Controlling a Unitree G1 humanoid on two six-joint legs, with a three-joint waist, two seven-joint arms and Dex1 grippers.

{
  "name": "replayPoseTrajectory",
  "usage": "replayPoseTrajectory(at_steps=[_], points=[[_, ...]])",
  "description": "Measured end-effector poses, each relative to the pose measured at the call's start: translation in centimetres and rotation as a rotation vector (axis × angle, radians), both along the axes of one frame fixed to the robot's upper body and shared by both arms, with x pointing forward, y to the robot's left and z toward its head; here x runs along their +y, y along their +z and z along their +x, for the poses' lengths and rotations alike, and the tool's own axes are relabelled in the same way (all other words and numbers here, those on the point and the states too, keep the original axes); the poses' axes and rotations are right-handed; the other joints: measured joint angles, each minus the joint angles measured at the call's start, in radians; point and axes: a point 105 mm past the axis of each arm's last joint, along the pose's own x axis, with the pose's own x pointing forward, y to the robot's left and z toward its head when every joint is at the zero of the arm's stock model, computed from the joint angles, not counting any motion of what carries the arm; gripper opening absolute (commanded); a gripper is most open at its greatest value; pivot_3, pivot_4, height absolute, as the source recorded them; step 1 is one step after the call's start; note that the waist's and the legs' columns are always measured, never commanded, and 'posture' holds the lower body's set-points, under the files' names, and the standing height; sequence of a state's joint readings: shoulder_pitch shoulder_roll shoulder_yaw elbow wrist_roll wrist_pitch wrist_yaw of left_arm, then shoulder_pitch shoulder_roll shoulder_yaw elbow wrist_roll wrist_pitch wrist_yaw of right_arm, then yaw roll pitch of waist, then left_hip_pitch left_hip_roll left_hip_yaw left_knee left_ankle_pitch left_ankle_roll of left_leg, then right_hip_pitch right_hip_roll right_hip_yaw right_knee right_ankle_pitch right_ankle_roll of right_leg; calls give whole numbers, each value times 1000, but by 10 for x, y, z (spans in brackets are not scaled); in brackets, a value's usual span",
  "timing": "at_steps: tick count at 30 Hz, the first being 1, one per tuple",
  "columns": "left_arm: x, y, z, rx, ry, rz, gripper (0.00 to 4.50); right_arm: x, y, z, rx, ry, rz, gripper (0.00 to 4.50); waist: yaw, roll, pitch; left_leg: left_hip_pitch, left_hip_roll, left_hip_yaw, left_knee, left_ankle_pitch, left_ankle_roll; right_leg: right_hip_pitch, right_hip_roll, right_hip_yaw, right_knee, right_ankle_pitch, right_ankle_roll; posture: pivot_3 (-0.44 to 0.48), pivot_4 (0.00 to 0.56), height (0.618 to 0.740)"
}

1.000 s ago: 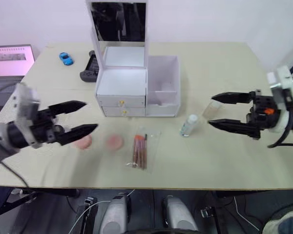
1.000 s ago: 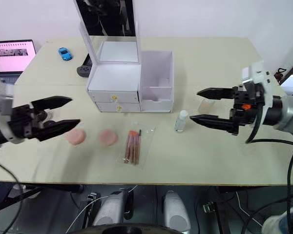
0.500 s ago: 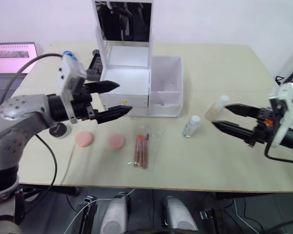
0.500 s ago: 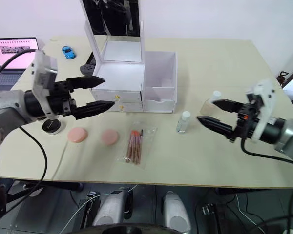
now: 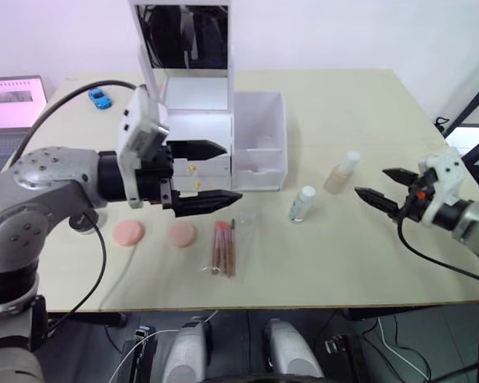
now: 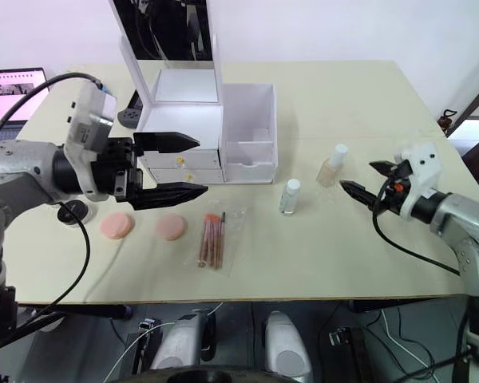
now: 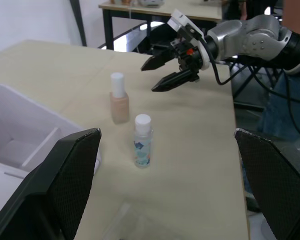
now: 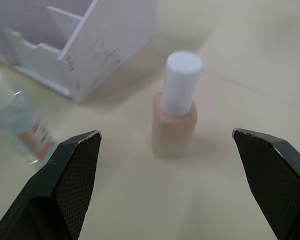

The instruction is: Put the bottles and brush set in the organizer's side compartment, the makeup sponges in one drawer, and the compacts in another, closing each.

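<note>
The white organizer (image 5: 198, 132) stands at the table's middle with its mirror lid up, its side compartment (image 5: 259, 142) open-topped, and both drawers (image 5: 193, 169) shut. My left gripper (image 5: 230, 171) hovers open just in front of the drawers. Below it lie two pink sponges (image 5: 128, 233) (image 5: 180, 234) and the bagged brush set (image 5: 223, 247). A clear bottle (image 5: 302, 204) and a beige bottle (image 5: 341, 173) stand upright to the right. My right gripper (image 5: 373, 181) is open, just right of the beige bottle (image 8: 176, 107) and apart from it. A dark round compact (image 6: 72, 212) peeks out beside my left arm.
A laptop (image 5: 12, 92) sits at the table's far left, a blue toy car (image 5: 100, 97) lies near it, and a black controller (image 6: 128, 118) rests left of the organizer. The table's right edge is close behind my right gripper.
My left gripper has swung right, from over the sponges to in front of the drawers. My right gripper has drawn back to the right of the beige bottle. The camera has shifted.
</note>
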State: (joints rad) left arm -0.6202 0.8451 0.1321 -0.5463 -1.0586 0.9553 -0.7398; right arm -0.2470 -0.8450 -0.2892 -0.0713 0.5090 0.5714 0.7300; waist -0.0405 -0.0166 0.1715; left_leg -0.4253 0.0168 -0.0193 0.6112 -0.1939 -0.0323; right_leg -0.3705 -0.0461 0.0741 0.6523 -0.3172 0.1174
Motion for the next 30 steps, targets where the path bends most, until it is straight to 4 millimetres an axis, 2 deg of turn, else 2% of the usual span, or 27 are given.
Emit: replayPoseTrajectory(at_steps=[3,7,8,9,12,25,28,30], points=[[-2,-2,-3,2,8,-8,4500,4,-8,13,13,-1,22,4463,3,0,0,0,0,0,0,0,0,0,0,0,0,0,0,0,150,737],[-3,-3,-4,2,18,-17,4500,12,-9,28,5,13,48,4463,4,0,0,0,0,0,0,0,0,0,0,0,0,0,0,0,150,737],[-3,-2,-5,0,21,-18,4500,12,-9,33,2,7,54,3940,4,0,0,0,0,0,0,0,0,0,0,0,0,0,0,0,150,737],[-3,-2,-5,0,24,-18,4500,11,-8,36,-3,0,63,3692,5,0,0,0,0,0,0,0,0,0,-1,0,0,0,0,0,150,737],[-2,-3,-3,1,41,-21,4500,12,-9,42,-15,-6,83,2332,6,0,0,0,0,0,0,0,0,0,0,0,0,0,0,0,150,737],[-2,-2,-3,5,45,-26,4500,18,-15,46,-19,14,99,2332,4,0,0,0,0,0,0,0,0,0,0,0,1,0,0,0,150,737],[-2,-3,-3,8,48,-29,4500,17,-15,46,-20,12,102,1521,4,0,0,0,0,0,0,0,0,0,0,0,1,0,0,0,150,737],[0,-5,-3,22,53,-34,4500,17,-15,46,-21,9,102,767,4,0,0,0,0,0,0,0,0,0,0,0,1,0,0,0,150,737]])
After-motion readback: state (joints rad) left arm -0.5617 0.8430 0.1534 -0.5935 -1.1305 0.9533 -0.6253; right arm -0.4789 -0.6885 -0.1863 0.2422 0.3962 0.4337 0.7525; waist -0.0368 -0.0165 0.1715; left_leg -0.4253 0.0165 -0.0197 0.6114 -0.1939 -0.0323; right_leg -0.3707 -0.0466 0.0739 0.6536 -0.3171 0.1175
